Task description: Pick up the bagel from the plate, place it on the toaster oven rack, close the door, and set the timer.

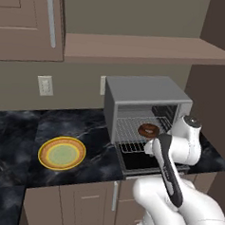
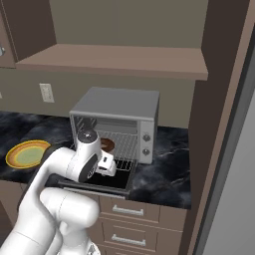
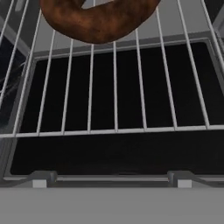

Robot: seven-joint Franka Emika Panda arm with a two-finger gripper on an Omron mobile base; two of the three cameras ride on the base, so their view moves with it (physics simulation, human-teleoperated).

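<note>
One bent arm hangs above the open door, bagel on rack.

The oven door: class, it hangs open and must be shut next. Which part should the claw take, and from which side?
Probably the slim handle bar along the door's outer edge, reached from the front and lifted up toward the oven. The door lies flat and level, its glass offers nothing to hold, and the bar stands on two small posts.
</note>
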